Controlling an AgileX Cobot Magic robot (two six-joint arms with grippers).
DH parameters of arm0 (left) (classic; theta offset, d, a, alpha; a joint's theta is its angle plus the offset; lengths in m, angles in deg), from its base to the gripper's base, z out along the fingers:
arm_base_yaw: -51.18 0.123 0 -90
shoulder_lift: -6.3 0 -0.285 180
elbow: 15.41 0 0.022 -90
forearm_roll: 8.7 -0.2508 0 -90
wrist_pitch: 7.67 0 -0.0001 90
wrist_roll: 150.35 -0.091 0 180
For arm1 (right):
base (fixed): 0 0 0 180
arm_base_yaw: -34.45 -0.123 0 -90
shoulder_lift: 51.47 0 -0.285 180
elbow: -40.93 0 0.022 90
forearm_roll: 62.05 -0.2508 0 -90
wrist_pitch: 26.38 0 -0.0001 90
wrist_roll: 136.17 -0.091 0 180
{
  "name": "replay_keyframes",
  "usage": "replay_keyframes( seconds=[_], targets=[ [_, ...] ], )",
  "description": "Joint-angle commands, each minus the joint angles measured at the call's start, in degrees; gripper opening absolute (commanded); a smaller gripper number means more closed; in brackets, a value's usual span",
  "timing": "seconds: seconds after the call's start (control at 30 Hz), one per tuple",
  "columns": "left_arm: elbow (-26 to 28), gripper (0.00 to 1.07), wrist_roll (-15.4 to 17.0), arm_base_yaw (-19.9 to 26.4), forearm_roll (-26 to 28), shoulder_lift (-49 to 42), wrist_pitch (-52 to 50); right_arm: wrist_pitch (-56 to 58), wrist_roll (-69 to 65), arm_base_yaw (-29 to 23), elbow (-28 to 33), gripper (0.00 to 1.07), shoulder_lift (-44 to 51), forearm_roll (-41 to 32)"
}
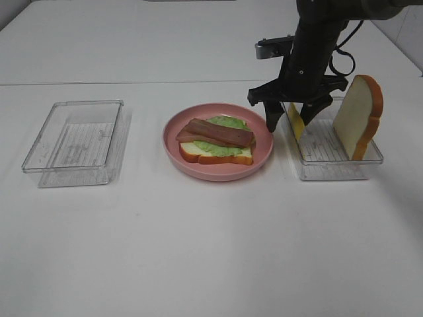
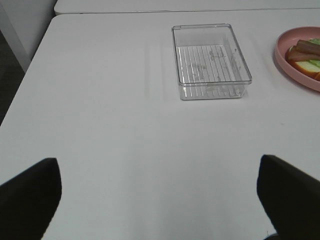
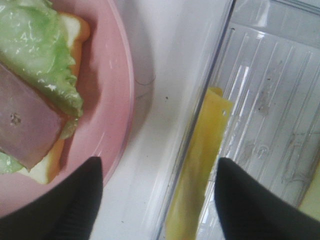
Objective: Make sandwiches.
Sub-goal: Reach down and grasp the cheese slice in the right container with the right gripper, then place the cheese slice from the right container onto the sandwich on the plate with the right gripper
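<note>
On the pink plate (image 1: 264, 155) lies a partly built sandwich (image 1: 216, 140): a white bread slice with orange-brown crust, green lettuce (image 3: 40, 55) on it and reddish-brown bacon (image 1: 218, 132) on top. A yellow cheese slice (image 1: 295, 121) stands on edge against the left wall of the right clear container (image 1: 337, 170). A second bread slice (image 1: 357, 115) leans on that container's right wall. My right gripper (image 1: 289, 122) hangs over the left wall, jaws apart, one finger outside the container and one inside. The cheese slice (image 3: 200, 165) stands between the fingers, untouched. My left gripper (image 2: 157, 170) is open over bare table.
An empty clear container (image 1: 74, 142) sits at the table's left, also seen in the left wrist view as a ribbed clear container (image 2: 210, 62). The pink plate's rim (image 2: 295, 67) shows at that view's edge. White tabletop surrounds everything.
</note>
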State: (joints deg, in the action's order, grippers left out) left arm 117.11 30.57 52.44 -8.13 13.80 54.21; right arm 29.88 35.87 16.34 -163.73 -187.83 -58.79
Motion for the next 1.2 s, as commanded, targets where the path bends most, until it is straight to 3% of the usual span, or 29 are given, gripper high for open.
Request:
replay_keyframes(
  seconds=[0.03,0.07,0.13,0.17,0.2,0.27,0.77,1.03,1.1,1.2],
  targets=[
    [-0.1,1.0,0.2,0.1,0.5,-0.7,-0.3,-0.5,-0.9,0.2,-0.3,0.41,-0.1,1.7],
    [-0.1,1.0,0.2,0.1,0.5,-0.7,-0.3,-0.7,-1.2,0.2,-0.3,0.3,-0.1,2.3],
    [-0.1,1.0,0.2,0.1,0.5,-0.7,-0.3,-0.7,-1.2,0.2,-0.3,0.25,-0.1,2.3],
    [-0.1,1.0,0.2,0.1,0.5,-0.7,-0.3,-0.8,-1.2,0.2,-0.3,0.14,-0.1,2.5],
    [-0.1,1.0,0.2,0.1,0.5,-0.7,-0.3,-0.8,-1.2,0.2,-0.3,0.14,-0.1,2.5],
    [-0.1,1.0,0.2,0.1,0.5,-0.7,-0.3,-1.2,-1.1,0.2,-0.3,0.01,-0.1,2.6],
    [-0.1,1.0,0.2,0.1,0.5,-0.7,-0.3,0.4,-0.6,0.1,-0.9,0.0,2.5,5.4],
    [-0.1,1.0,0.2,0.1,0.5,-0.7,-0.3,5.6,0.5,-0.7,-6.1,0.0,7.0,2.3],
    [-0.1,1.0,0.2,0.1,0.5,-0.7,-0.3,5.3,2.4,-3.4,-8.1,0.0,7.8,-2.5],
    [-0.1,1.0,0.2,0.1,0.5,-0.7,-0.3,5.0,2.7,-4.2,-8.3,0.0,7.8,-3.3]
  ],
)
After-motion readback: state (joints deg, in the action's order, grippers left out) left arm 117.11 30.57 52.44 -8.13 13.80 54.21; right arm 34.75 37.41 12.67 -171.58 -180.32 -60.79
